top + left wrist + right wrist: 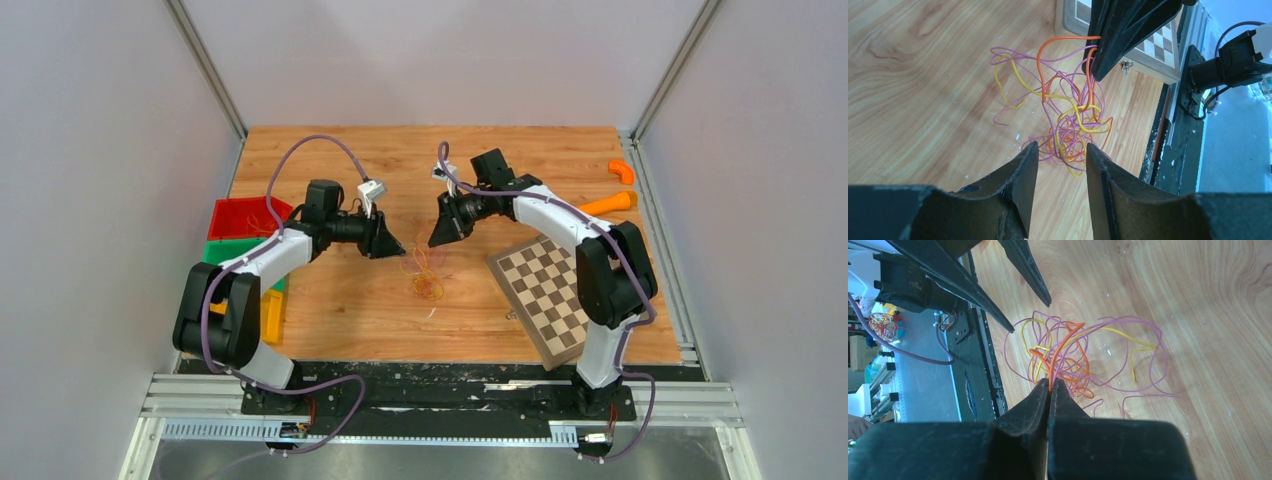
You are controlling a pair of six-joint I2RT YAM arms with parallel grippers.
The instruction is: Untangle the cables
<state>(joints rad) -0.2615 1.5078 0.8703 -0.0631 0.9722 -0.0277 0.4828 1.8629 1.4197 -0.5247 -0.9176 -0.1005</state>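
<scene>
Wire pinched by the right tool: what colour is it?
Orange and purple. The wires in the right tool show best in the right wrist view.

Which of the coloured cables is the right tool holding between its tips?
The orange cable and the purple cable: both run into the shut tips of the right tool. The yellow cable lies loose in the tangle, not gripped.

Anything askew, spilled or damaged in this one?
The checkerboard lies skewed on the table, its near corner at the front edge. Small white flecks dot the wood by the cables. Otherwise normal: the right tool pinches an orange and a purple cable, and the left tool is open.
</scene>
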